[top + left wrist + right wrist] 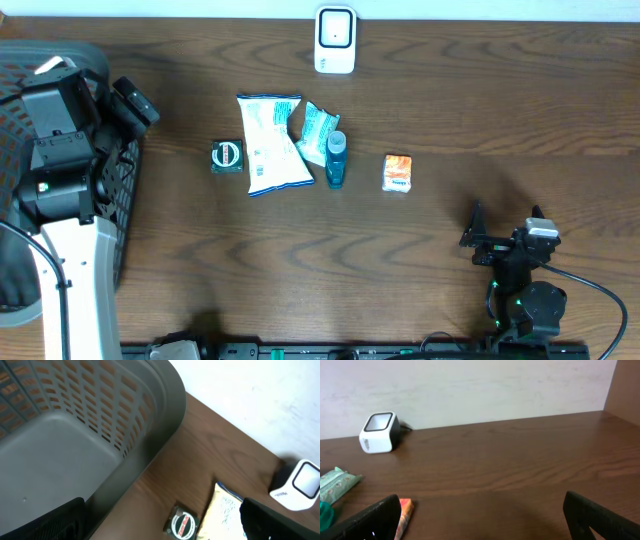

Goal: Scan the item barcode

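Overhead first: the scanner (335, 40) stands at the far edge of the worktop (480, 110). Just in front of it, toward the arms, the items lie in a loose row, none of them at the scanner. There is a white bag (272, 143), a teal pouch (318, 130) touching the bag on its scanner side, and a blue bottle (335, 160) against the pouch. An orange box (398, 173) sits a little right of the scanner's line. A dark green pack (228, 156) sits left of it, beside the bag. Far left of the scanner, the left end effector (140, 108) hangs by the rim of the grey basket (128, 190). Well in front of the scanner and to its right, the right end effector (508, 225) is spread and pinches nothing.

Left wrist now: the basket wall fills the left. The pack (181, 524), the bag and the scanner (300, 485) run off to the right. The dark fingers (45, 522) sit in both lower corners, wide apart, nothing between them.

Right wrist: the scanner (379, 432) stands against the wall. The pouch (337, 482) and the box (405, 512) lie nearer than it. The fingers (600, 520) are spread and empty.
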`<state>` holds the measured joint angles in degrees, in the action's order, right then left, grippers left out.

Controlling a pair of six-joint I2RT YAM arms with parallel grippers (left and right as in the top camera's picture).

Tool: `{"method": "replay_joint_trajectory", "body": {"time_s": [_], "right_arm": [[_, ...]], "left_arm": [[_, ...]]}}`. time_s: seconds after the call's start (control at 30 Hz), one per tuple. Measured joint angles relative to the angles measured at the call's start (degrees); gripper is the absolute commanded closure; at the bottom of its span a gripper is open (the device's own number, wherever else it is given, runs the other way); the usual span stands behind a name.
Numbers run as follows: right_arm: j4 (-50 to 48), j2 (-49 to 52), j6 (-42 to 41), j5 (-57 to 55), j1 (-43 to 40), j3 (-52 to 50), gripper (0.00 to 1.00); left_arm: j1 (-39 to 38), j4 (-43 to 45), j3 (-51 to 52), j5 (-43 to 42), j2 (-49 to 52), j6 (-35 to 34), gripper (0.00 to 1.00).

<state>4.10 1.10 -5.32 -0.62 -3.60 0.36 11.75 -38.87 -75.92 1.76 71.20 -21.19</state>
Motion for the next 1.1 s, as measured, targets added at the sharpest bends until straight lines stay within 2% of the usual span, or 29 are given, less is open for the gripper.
{"method": "replay_joint_trajectory", "body": {"time_s": [0.27, 0.47, 0.7, 0.93, 1.1], "right_arm": [[-0.02, 0.00, 0.00, 0.00, 0.00, 0.00, 0.01], [0.00, 0.00, 0.00, 0.00, 0.00, 0.00, 0.01], [-0.02, 0.00, 0.00, 0.00, 0.00, 0.00, 0.01], [-0.02, 0.00, 0.00, 0.00, 0.00, 0.00, 0.01], [0.00, 0.00, 0.00, 0.00, 0.00, 0.00, 0.01]], "left_arm": [[0.94, -1.46, -0.61, -5.60, -0.35, 0.70, 0.02], [0.68, -2.75, -0.61, -14.99, -0.15, 4.96, 0.02], [0.68, -2.25, -0.61, -18.53, -0.09, 9.55, 0.01], [0.66, 0.50, -0.61, -21.84, -0.22, 12.94, 0.09], [-0.46, -0.35, -0.61, -24.61, -0.76, 14.60, 0.09]]}}
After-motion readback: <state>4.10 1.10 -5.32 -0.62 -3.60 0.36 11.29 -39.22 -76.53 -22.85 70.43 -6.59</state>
